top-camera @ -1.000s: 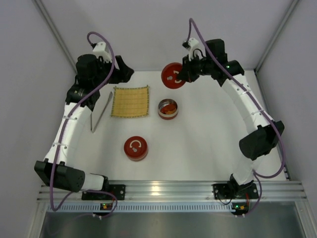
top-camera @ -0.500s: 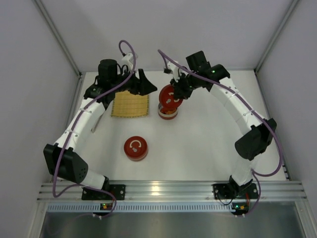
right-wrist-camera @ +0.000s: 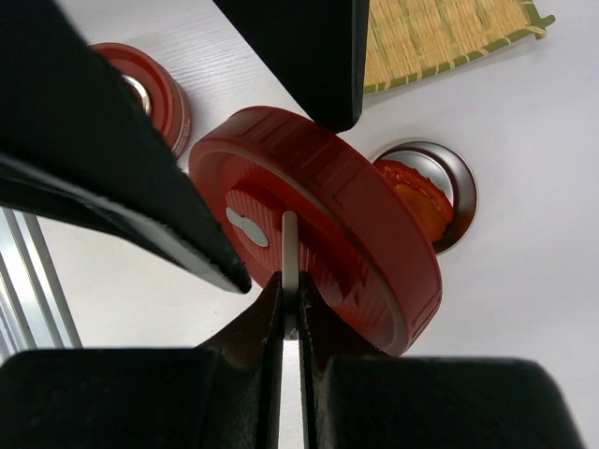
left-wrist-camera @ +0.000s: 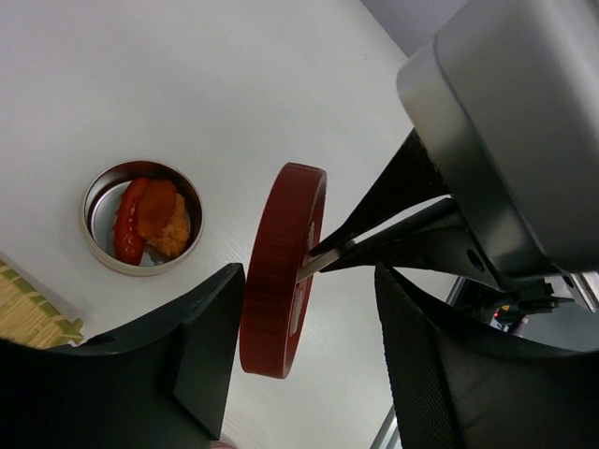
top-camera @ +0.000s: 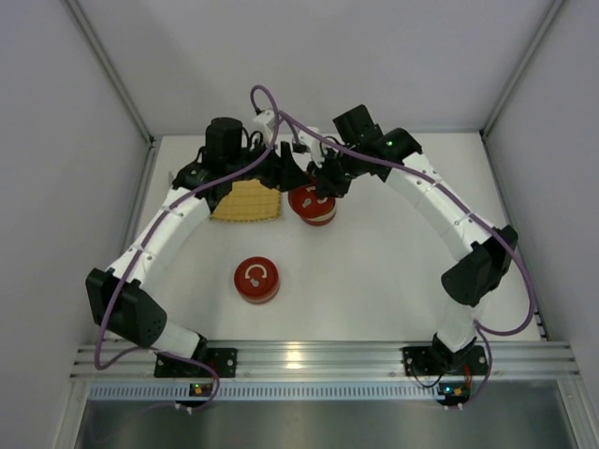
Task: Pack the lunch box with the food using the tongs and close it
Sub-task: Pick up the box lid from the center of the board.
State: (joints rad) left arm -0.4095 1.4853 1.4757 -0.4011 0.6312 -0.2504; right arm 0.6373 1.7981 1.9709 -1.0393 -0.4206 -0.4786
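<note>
While the right gripper (right-wrist-camera: 290, 285) is clamped tight on the thin metal tab (right-wrist-camera: 289, 238) of the red lid (right-wrist-camera: 328, 206), the closing step is in hand. The lid hangs tilted, nearly on edge in the left wrist view, just above and beside the open round tin (left-wrist-camera: 86, 220), and is not seated. The tin stands at the far middle of the table (top-camera: 374, 271), just right of the yellow mat (top-camera: 245, 198). The food already lies in it: a red sausage-like piece (left-wrist-camera: 126, 220) touching an orange piece (left-wrist-camera: 161, 215). The left gripper (left-wrist-camera: 309, 281) hovers close by with its jaws parted either side of the lid; whether they touch the lid I cannot tell. A second red container (top-camera: 255, 279), lid on, sits nearer, well apart. The tongs I cannot make out; the left arm may hide them.

Judging from this, packing looks finished for this tin. The next move calls for levelling the lid, centring it over the rim and lowering it squarely. The left gripper seems placed to steady the lid or tin.
</note>
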